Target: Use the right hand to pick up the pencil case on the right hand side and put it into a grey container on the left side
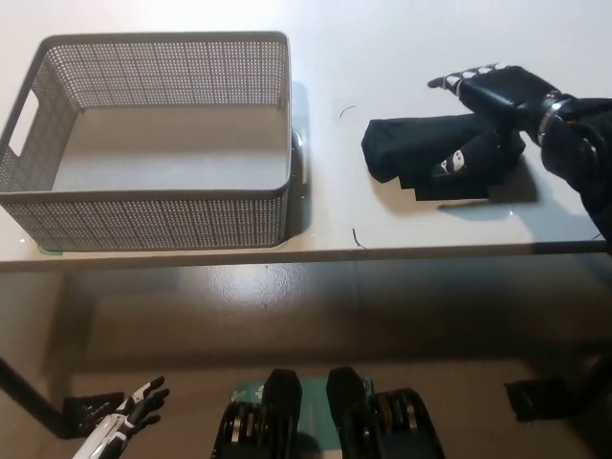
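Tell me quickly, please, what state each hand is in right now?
Left hand: open, holding nothing, resting low beside the body.
Right hand: open over the pencil case, not yet gripping it.
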Motion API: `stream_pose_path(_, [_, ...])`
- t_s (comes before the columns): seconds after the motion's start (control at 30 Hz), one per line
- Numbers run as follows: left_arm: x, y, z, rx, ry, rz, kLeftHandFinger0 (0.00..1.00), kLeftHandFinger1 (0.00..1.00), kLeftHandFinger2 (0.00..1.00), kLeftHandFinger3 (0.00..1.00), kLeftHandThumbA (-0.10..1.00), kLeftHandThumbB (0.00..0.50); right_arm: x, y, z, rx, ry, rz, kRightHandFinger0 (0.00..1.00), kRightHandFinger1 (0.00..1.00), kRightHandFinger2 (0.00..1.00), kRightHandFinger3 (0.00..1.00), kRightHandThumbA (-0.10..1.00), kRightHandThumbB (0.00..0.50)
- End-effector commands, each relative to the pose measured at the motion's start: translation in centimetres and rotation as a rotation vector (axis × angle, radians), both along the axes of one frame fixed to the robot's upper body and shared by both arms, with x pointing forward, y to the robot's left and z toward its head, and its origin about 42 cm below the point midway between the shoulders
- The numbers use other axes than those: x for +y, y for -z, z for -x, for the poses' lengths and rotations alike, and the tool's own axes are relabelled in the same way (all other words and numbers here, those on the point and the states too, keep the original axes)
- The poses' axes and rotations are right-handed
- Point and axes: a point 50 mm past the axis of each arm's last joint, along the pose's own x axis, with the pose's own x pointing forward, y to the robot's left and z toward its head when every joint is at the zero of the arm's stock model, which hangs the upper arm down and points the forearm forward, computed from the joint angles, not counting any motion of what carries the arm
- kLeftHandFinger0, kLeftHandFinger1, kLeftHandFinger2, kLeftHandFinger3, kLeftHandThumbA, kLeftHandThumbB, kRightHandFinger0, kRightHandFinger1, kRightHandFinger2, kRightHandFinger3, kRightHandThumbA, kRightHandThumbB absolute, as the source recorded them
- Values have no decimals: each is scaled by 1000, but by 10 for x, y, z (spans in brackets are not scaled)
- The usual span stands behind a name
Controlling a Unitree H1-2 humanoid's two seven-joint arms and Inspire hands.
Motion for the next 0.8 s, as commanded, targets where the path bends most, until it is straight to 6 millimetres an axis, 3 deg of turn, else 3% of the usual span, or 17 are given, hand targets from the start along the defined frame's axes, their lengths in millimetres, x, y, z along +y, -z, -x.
stream_pose_path(0.0, [1,-7,-3,-53,30,-5,1000,1000,1000,1000,1000,355,12,-36,-14,-43,14,3,1000,1000,1000,1000,1000,500])
stream_pose_path(0.33, [0,-7,-2,-57,40,-18,1000,1000,1000,1000,1000,356,18,-15,-42,47,83,-43,1000,1000,1000,1000,992,500])
stream_pose_path(0.77, [-1,-10,-6,-58,43,-17,1000,1000,1000,1000,1000,345,25,-13,-52,62,92,-42,1000,1000,1000,1000,980,500])
